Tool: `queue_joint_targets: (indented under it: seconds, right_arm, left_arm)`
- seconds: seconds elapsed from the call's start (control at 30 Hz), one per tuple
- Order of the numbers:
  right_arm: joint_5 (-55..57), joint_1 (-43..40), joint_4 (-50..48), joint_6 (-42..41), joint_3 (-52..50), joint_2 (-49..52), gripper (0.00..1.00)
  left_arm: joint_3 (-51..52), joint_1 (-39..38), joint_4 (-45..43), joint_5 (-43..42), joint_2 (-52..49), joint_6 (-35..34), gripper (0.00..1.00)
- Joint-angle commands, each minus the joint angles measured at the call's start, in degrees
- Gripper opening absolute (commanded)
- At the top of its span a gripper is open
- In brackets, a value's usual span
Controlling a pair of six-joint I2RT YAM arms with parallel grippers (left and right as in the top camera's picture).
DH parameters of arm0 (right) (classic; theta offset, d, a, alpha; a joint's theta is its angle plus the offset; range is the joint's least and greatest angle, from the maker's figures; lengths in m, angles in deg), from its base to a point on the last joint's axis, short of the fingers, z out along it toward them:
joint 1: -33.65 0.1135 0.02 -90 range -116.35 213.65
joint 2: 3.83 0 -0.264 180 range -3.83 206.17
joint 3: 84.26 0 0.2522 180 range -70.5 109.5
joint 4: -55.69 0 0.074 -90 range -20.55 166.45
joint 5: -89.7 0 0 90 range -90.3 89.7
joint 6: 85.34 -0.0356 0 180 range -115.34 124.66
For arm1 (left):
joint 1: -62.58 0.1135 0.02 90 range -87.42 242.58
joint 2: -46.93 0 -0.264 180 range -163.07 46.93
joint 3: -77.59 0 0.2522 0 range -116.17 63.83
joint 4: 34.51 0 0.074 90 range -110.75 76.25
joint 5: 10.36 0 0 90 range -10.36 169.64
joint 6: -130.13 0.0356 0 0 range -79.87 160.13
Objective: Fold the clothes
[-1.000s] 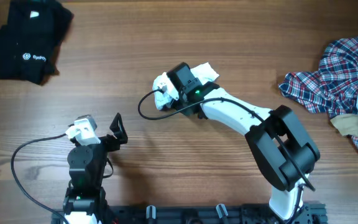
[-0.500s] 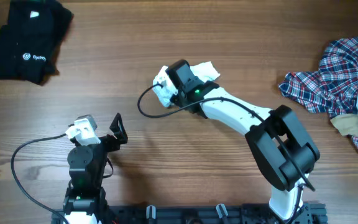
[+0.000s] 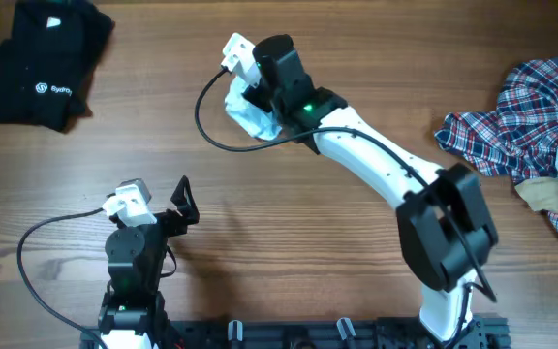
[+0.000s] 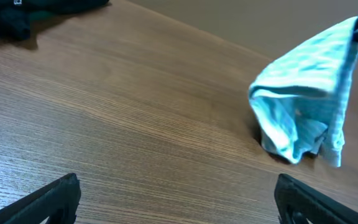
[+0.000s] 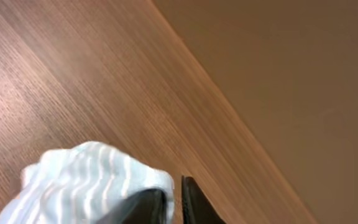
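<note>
The small pale-blue striped garment (image 3: 244,113) hangs bunched from my right gripper (image 3: 257,100), whose jaws are shut on its top edge. In the right wrist view the cloth (image 5: 86,182) is pinched between the dark fingers of that gripper (image 5: 174,200). From the left wrist view the garment (image 4: 306,106) dangles with its lower end at the table. My left gripper (image 3: 184,202) stands wide open over the left middle of the table, nothing between its fingers (image 4: 53,198).
A black logo garment (image 3: 42,60) lies at the far left corner, also visible as the dark cloth (image 4: 30,9) in the left wrist view. A plaid shirt (image 3: 519,105) and a beige piece (image 3: 546,194) are heaped at the right edge.
My right gripper closed on the pale-blue garment and carried it up and toward the far left, so the cloth now hangs instead of lying flat. The left arm has not moved.
</note>
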Motion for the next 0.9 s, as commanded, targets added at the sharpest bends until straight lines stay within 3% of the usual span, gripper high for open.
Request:
queue_joint_targets:
  seconds: [0.0,0.1,0.3,0.53,0.63,0.67,0.77,0.87]
  right_arm:
    - [-1.0,-0.8,-1.0,-2.5,0.7,6.2,0.1]
    - [2.7,-1.4,-1.8,-6.4,0.7,7.6,0.04]
    - [11.8,-1.4,-4.7,-8.2,0.7,3.4,0.04]
    - [10.3,-2.8,0.0,-9.2,0.7,-6.0,0.05]
    - [9.0,-3.2,7.5,-9.6,0.7,-6.8,0.2]
    - [8.9,-3.6,9.5,-10.8,0.7,-6.8,0.2]
    - [8.8,-6.5,14.5,-21.3,0.7,-6.8,0.24]
    - [3.0,-10.9,17.1,-28.6,0.7,-6.8,0.54]
  left_arm:
    - [0.0,0.2,0.0,-0.8,-0.2,-0.5,1.0]
    - [0.0,0.2,0.0,-0.7,-0.2,-0.5,1.0]
    - [0.0,0.2,0.0,-0.7,-0.2,-0.5,1.0]
    - [0.0,0.2,0.0,-0.7,-0.2,-0.5,1.0]
    - [0.0,0.2,-0.2,-0.8,-0.2,-0.6,1.0]
    - [0.0,0.2,-0.5,-2.1,-0.2,-1.9,1.0]
    - [0.0,0.3,-6.4,-14.9,-0.2,-3.8,1.0]
    - [-2.7,0.2,-5.0,-22.7,-0.7,-3.3,1.0]
